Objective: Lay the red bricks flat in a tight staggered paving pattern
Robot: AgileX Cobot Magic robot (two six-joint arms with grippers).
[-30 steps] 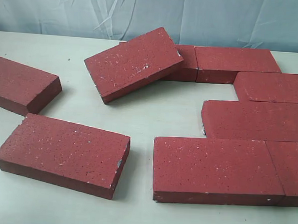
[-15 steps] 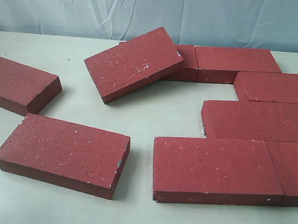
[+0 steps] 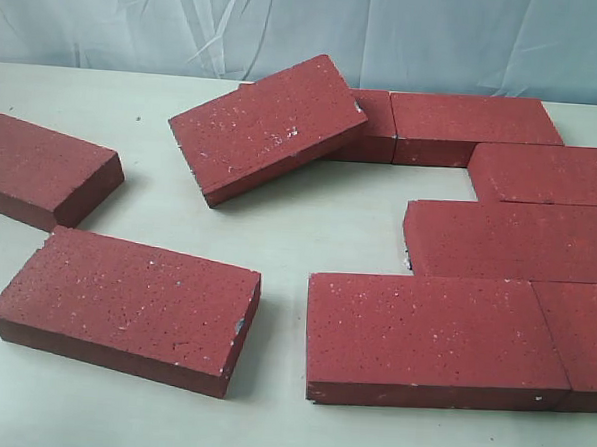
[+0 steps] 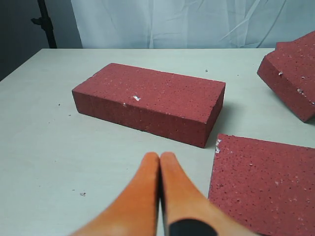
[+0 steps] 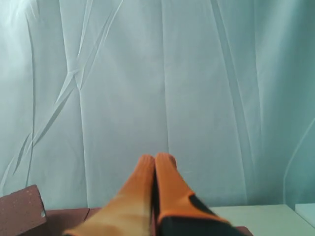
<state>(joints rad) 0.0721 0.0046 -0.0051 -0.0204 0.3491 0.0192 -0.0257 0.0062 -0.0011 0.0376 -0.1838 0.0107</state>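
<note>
The red bricks (image 3: pixel 477 253) were laid flat in staggered rows at the right of the pale table (image 3: pixel 328 225), their rough, grainy faces flecked with white. One tilted brick (image 3: pixel 269 122) was propped on the far row's left end. Two loose bricks (image 3: pixel 124 305) were set apart at the near left. A creased pale curtain (image 3: pixel 389 33) was hung behind. The left pincer (image 4: pixel 160 156), orange-fingered, was pressed closed on nothing above the table, near a loose brick. The right pincer (image 5: pixel 155 158) was likewise closed and empty, raised before the curtain.

Nine red bricks (image 3: pixel 433 336), two end effectors (image 4: pixel 160 157) (image 5: pixel 155 160)
</note>
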